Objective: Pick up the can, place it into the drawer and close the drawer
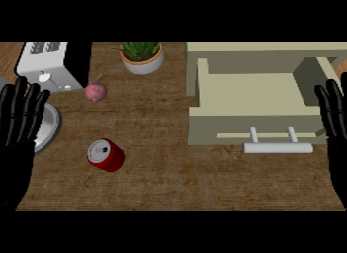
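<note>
A red can [106, 154] with a silver top stands upright on the brown counter, left of centre. At the right stands a beige drawer [249, 117], pulled open, with a pale handle [277, 147] on its front. My left hand [12, 136] rests open at the left edge, fingers up, well left of the can. Along the right edge my right hand [342, 123] rests open, fingers up, just beside the drawer's right wall. Neither hand touches anything.
A white toaster [48, 65] sits at the back left. A potted plant [142, 57] stands at the back centre, with a pink root vegetable [96, 91] in front of it. A grey round object stands partly under my left hand.
</note>
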You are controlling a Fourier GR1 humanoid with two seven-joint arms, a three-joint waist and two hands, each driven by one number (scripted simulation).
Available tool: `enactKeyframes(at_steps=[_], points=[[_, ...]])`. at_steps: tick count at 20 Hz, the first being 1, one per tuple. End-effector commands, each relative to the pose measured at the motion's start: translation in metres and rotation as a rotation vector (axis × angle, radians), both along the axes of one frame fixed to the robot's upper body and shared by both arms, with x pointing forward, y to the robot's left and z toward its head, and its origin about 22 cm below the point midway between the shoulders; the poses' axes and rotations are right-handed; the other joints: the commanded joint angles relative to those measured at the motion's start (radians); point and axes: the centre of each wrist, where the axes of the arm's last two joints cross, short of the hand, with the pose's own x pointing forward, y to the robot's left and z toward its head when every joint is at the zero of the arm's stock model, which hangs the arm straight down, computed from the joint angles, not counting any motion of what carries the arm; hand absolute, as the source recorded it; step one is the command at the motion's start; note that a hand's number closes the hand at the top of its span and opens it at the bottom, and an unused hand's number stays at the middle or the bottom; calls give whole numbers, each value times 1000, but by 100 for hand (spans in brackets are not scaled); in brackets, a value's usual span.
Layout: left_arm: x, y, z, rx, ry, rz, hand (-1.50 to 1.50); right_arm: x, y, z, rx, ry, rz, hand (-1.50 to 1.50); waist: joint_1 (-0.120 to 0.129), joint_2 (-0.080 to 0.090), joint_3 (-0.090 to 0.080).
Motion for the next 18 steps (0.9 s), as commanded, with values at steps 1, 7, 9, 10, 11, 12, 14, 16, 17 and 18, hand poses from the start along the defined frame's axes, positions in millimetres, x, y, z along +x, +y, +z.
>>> enactKeyframes(at_steps=[1,7,9,10,11,12,14,16,17,18], points=[[-6,-2,-6,18,-22,-117,-150,5,16,1,7,-15,-22,-150,4,12,-16],[-4,-12,-25,114,267,-486,-150,3,-9,-34,41,288,-128,-150,-20,27,-15],[-9,0,-28,116,331,-506,-150,-14,-16,-36,29,333,-147,-150,-18,14,-16],[-11,12,-17,124,324,-514,-150,-15,-14,-31,25,338,-148,-150,-6,12,-16],[-7,18,-14,124,341,-520,-150,-12,-15,-31,32,344,-157,-150,-3,13,-16],[-7,18,0,133,331,-530,-150,-13,-20,-26,14,353,-160,-150,-2,12,-16],[-38,42,-12,123,347,-560,-150,-13,-23,-19,31,364,-185,-150,12,10,-17],[-31,30,-4,130,342,-547,-150,-33,-18,-21,33,359,-162,-150,1,11,-16],[-30,22,-15,117,341,-547,-150,-26,-18,-30,37,364,-167,-150,1,12,-16],[-18,27,-6,114,341,-539,-150,-7,-23,-33,6,355,-163,-150,1,13,-16]])
